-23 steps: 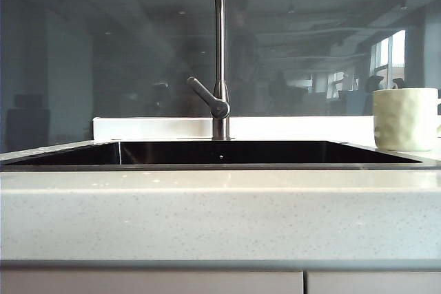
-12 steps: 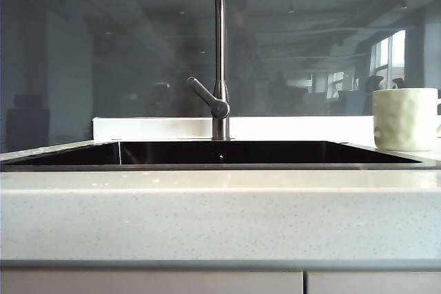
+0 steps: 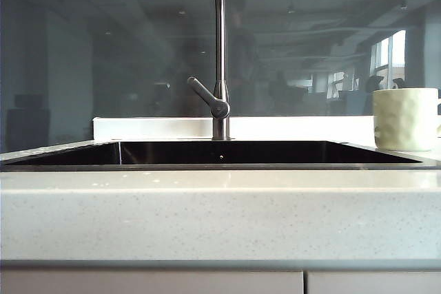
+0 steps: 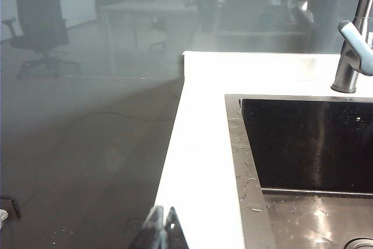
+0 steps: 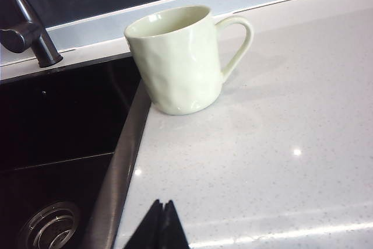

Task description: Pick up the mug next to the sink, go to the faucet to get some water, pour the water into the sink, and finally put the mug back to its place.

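The pale cream dimpled ceramic mug (image 5: 179, 59) stands upright on the speckled stone desk (image 5: 280, 144), touching the dark sink's (image 5: 52, 138) rim. The left gripper (image 4: 161, 225) and right gripper (image 5: 161, 223) are both pressed together, empty, apart from the mug.

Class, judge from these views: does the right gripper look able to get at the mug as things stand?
Probably yes. The right gripper, shut, hangs over bare countertop short of the upright mug, with nothing between them. It would need to open first.
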Controlling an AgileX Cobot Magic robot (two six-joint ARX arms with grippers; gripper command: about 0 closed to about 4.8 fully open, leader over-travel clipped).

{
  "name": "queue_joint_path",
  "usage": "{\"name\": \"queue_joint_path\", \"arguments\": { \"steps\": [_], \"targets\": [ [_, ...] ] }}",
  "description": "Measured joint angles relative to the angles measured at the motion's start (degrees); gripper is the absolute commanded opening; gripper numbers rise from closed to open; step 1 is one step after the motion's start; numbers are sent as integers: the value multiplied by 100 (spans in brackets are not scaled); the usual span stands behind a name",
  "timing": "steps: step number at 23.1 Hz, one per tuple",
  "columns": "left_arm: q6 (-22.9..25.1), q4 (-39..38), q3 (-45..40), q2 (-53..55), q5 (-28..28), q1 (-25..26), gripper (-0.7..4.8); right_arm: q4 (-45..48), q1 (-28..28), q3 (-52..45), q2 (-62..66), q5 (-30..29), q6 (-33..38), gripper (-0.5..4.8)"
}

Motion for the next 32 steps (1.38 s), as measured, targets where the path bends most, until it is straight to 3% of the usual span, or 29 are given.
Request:
{"name": "queue_joint_path", "arguments": {
  "steps": [32],
  "targets": [
    [0,-4,0,2,0,0,-3,39,4,0,-323,22,-2,-9]
  ]
}}
